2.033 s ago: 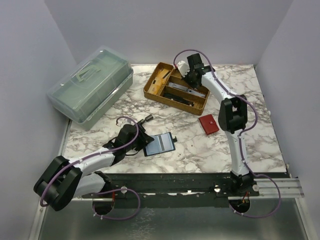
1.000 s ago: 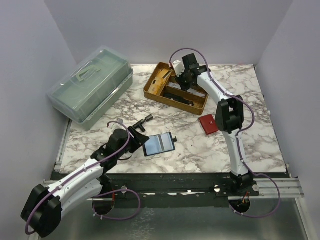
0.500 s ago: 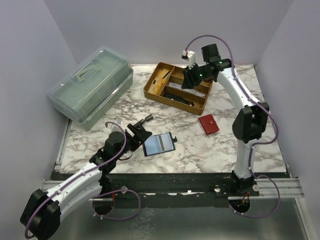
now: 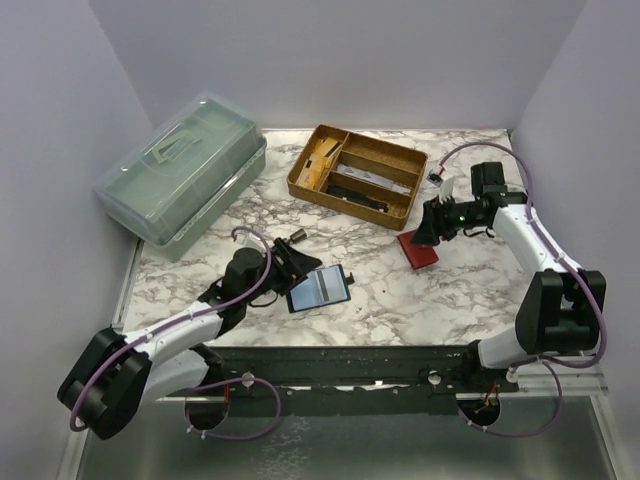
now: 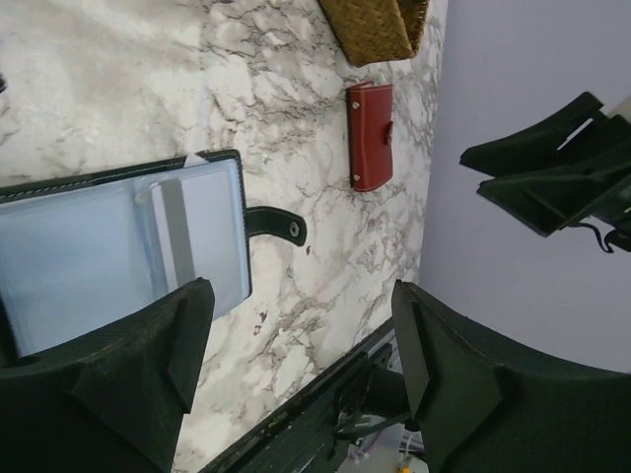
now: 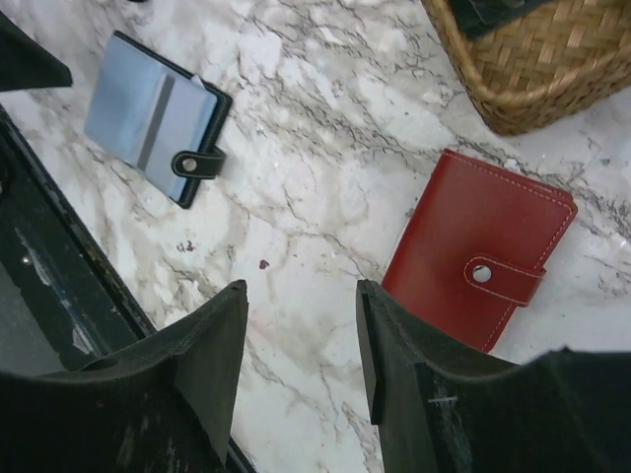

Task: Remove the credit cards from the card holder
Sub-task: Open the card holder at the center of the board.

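**Surface:** white marble-patterned surface (image 4: 400,300) with grey veins.

**Card holder:** black rectangular card holder (image 4: 318,289), lying open and flat near the near edge, left of centre. Its snap strap pointed right.

**Credit cards:** pale blue-grey plastic credit cards (image 4: 324,286) were inside the open holder. The top one showed a dark stripe (image 5: 174,236). None lay loose on the surface.

**Left claw:** the left claw (image 4: 290,264) was at the holder's left edge, fingers spread wide and gripping nothing. In the wrist view one finger (image 5: 148,384) overlapped the holder's near corner; contact could not be told.

**Right claw:** the right claw (image 4: 424,231) was also spread and empty, poised over the far edge of the red wallet.

**Red wallet:** red leather snap-closed wallet (image 4: 417,248), shut and flat, right of the card holder and just near of the tray.

**Tray:** brown woven divided tray (image 4: 346,205) at far centre, holding a yellow tool, a pale grey strip and a black item.

**Box:** translucent green lidded plastic box (image 4: 185,175) at far left, closed.
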Controlling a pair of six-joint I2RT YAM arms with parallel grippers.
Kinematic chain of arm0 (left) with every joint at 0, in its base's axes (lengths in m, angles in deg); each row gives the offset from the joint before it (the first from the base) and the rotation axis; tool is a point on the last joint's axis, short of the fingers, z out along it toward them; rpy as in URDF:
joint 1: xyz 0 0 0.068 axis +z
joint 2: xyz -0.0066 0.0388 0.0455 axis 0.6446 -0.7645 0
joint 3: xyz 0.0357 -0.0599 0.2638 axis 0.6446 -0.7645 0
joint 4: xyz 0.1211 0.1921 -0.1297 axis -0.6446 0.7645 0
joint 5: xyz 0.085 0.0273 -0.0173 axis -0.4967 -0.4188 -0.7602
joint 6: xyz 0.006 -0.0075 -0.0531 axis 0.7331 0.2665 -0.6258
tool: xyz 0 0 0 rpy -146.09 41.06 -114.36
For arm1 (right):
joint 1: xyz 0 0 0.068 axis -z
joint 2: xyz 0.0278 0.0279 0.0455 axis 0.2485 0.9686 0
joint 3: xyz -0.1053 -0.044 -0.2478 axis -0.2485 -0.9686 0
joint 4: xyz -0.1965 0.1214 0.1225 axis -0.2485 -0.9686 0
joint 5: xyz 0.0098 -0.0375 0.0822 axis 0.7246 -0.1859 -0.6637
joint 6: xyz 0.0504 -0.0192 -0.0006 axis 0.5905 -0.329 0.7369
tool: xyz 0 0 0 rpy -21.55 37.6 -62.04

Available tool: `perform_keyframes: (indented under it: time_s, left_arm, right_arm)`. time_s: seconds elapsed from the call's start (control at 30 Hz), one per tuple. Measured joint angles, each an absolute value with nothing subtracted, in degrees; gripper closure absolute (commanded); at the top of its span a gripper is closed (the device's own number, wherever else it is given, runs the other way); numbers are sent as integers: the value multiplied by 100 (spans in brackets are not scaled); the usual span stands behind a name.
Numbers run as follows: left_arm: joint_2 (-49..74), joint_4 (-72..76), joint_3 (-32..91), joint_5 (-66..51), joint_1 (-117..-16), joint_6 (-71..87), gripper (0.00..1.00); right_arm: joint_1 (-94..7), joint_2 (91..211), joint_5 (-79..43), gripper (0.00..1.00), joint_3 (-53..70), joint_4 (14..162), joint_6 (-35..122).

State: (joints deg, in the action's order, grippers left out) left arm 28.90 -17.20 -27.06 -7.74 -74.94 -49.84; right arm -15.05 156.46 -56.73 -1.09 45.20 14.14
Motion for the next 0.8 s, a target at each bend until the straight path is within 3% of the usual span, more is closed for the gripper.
perform_keyframes:
  time_s: [0.43,0.8]
  left_arm:
    - [1465,-1913,-1672,-437,-7514,-4684,20]
    - [1098,-1845,-1421,-511,-7986,-4671,20]
  right_arm:
    - [-1623,15593,-3640,46,-935,6046,1493]
    - [-1991,16157,-2891,48,-976,6407,1589]
